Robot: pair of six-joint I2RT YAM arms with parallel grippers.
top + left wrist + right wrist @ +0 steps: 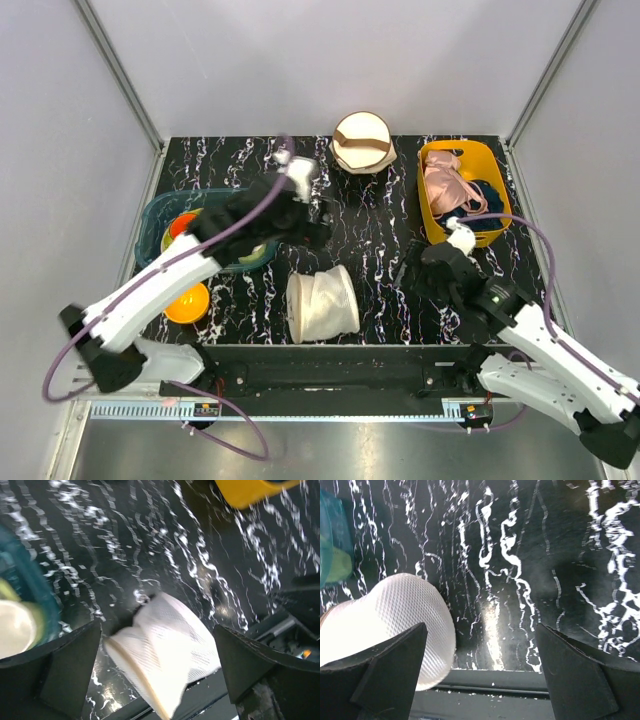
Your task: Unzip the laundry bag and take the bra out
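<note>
The laundry bag [322, 304], a white mesh pouch, lies on its side on the black marbled table near the front edge. In the left wrist view the laundry bag [165, 650] looks dented, with a cream seam along its lower left edge. My left gripper [312, 228] hangs open above and behind the bag, holding nothing; the left gripper [157, 625] frames the bag from above. My right gripper [415, 270] stands open to the right of the bag. The right gripper [481, 625] is empty, with the laundry bag [395, 615] off its left finger. The bra is in the yellow bin.
A yellow bin [436, 215] at the back right holds a pink and a dark navy garment. A cream round bag with a brown band [362, 142] sits at the back centre. A teal basin [155, 222] with bowls and an orange bowl [187, 303] stand at the left.
</note>
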